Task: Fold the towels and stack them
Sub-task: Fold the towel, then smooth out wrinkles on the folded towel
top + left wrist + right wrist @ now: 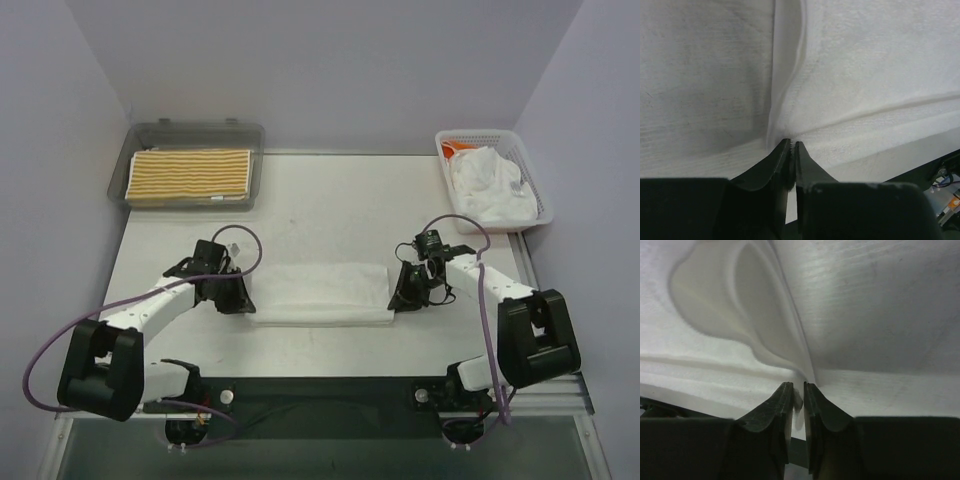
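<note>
Left claw (791, 145) and right claw (798, 386) were clamped on opposite ends of the folded white towel (320, 292) mid-front on the table (330, 200), and with bites that thin, an uneven pull could slip one and skew the fold.

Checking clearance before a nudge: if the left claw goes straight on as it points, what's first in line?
The white towel. The left claw is shut at its edge, apparently pinching a crease, so straight on meets cloth at once. Nothing else shows in that line.
</note>
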